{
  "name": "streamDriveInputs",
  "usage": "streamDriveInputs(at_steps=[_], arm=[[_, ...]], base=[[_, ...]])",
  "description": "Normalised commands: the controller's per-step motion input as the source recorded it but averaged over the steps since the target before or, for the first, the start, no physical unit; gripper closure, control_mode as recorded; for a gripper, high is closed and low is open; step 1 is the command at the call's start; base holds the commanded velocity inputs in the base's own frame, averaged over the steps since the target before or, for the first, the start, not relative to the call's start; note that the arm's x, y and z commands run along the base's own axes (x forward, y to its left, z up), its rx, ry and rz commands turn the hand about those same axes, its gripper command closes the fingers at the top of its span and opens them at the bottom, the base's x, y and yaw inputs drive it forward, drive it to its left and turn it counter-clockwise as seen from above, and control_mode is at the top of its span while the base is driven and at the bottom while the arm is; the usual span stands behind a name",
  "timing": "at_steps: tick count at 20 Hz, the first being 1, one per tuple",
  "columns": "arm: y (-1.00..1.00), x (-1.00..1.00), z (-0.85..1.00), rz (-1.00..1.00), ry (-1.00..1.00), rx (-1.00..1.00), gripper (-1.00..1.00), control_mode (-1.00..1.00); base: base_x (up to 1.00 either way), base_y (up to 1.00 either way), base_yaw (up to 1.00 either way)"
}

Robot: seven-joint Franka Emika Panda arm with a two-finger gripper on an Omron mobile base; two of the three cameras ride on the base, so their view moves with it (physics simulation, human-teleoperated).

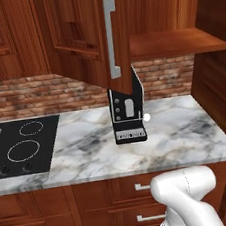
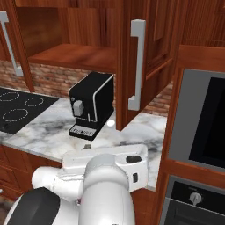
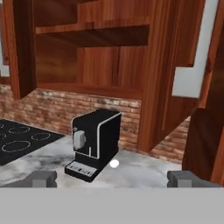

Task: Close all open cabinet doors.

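Left of the coffee machine (image 3: 92, 144) lies the stove (image 1: 18, 146). Above the machine the cabinet stands open, its shelf (image 3: 94, 36) bare to view. The left door (image 1: 87, 32) swings out to the machine's left; the right door (image 2: 140, 61) hangs open to the machine's right. The gripper (image 3: 111, 178) sits low before the machine, jaws wide apart, both doors above and beyond them. The right base view adds an oven (image 2: 200, 127) further right.
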Motion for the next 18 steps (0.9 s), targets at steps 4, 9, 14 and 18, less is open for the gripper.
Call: streamDriveInputs(at_steps=[4, 9, 14, 18], arm=[[0.0, 0.27, 0.36, 0.15, -0.28, -0.1, -1.0, -1.0], [0.0, 0.04, 0.18, 0.19, -0.26, -0.1, -1.0, -1.0], [-0.07, 0.0, 0.04, 0.17, -0.15, -0.08, -1.0, -1.0], [-0.09, 0.0, 0.0, 0.11, -0.07, -0.06, -1.0, -1.0]], base=[[0.0, 0.0, 0.0], [0.0, 0.0, 0.0], [0.0, 0.0, 0.0], [0.0, 0.0, 0.0]])
